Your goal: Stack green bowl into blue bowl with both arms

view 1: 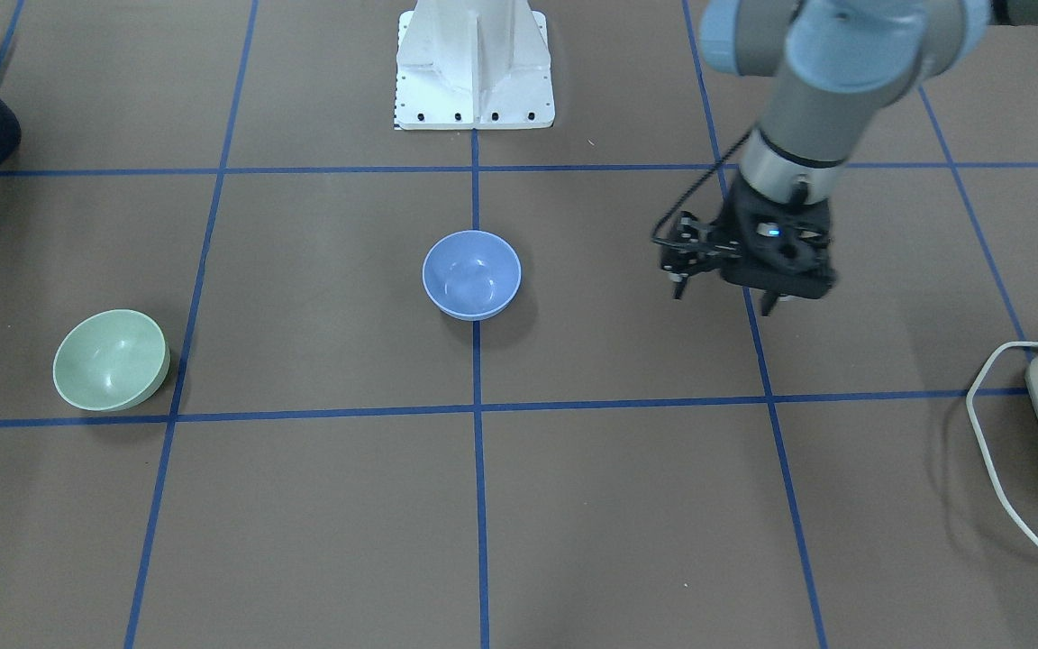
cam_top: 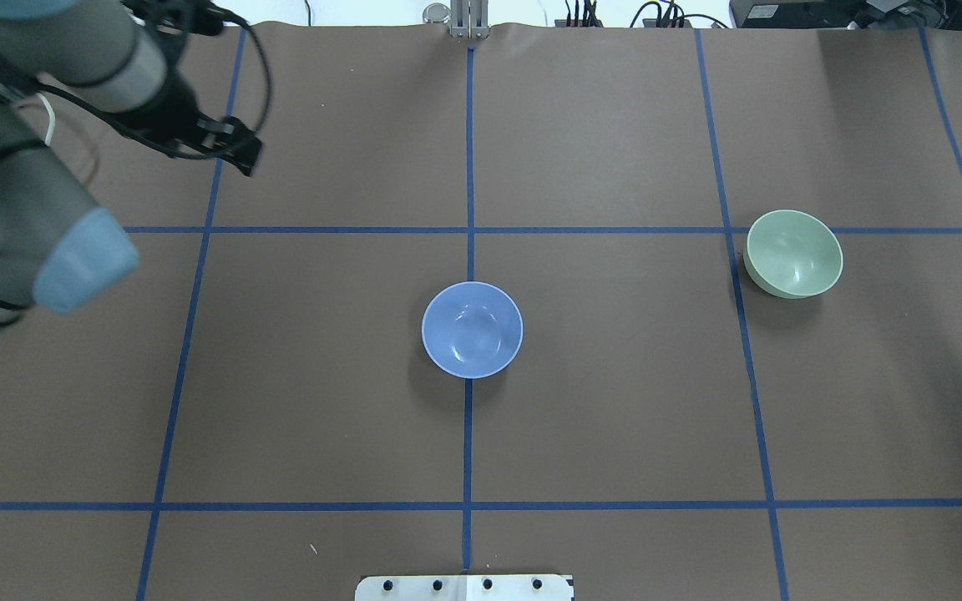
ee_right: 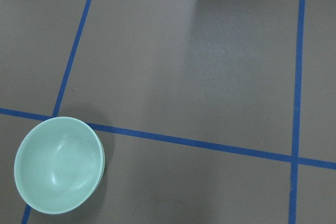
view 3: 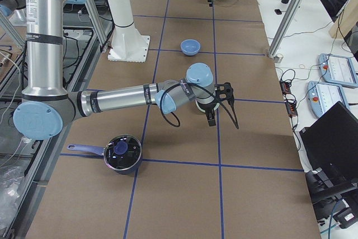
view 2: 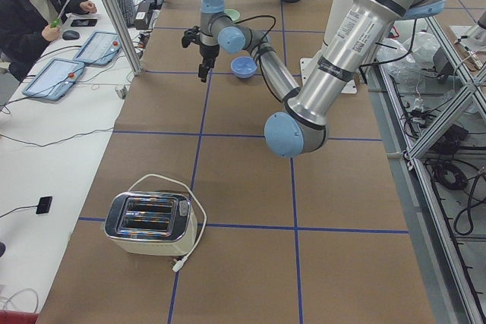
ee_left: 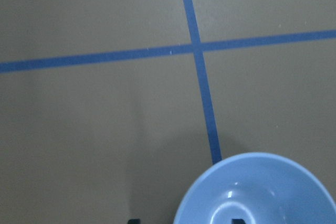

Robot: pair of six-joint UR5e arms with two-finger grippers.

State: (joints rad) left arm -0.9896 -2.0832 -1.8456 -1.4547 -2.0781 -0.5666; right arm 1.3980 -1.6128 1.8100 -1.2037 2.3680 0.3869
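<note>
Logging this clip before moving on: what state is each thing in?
green bowl: upright, empty, untouched.
blue bowl: upright, empty, nothing stacked in it.
left gripper: open, holding nothing.
right gripper: open, holding nothing.
pot: lid on.
toaster: unplugged, slots empty.

No text, brand or number is legible in any view. Dark print runs along the grey tube of the left arm (view 2: 343, 32), exterior left view: too small to read. Similar small print on the forearm tube and the upright tube of the right arm (view 3: 120, 95), exterior right view: unreadable. White pedestal base (view 1: 474, 90) carries a fine black-and-white ticked strip along one edge, figures not resolvable
</note>
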